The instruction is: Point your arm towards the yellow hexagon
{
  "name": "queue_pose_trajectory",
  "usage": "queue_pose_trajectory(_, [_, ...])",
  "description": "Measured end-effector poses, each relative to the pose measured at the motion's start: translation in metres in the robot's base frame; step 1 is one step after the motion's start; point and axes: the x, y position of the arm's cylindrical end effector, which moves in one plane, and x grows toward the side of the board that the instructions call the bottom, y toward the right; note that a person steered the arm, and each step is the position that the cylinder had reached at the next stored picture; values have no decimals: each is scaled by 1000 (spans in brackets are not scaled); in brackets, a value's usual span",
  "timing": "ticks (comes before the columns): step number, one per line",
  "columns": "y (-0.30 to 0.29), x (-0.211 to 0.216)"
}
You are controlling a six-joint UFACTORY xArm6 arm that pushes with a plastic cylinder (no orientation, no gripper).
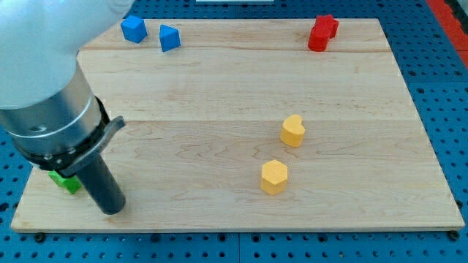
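Observation:
The yellow hexagon (pixel 274 177) lies on the wooden board (pixel 219 95), right of centre near the view's bottom. A yellow heart-shaped block (pixel 292 131) lies just above it and slightly right. My tip (pixel 112 208) rests on the board at the view's bottom left, far to the left of the yellow hexagon. A green block (pixel 66 181) sits right beside the rod on its left, mostly hidden by the arm.
Two blue blocks (pixel 134 28) (pixel 170 37) lie at the view's top left. A red block (pixel 322 32) lies at the top right. The arm's large body (pixel 44 88) covers the board's left edge.

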Motion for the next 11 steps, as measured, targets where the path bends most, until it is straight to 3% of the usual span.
queue_pose_trajectory(1, [-33, -3])
queue_pose_trajectory(2, [-25, -1])
queue_pose_trajectory(3, [22, 15])
queue_pose_trajectory(5, [61, -24])
queue_pose_trajectory(7, [133, -28])
queue_pose_trajectory(11, [137, -30])
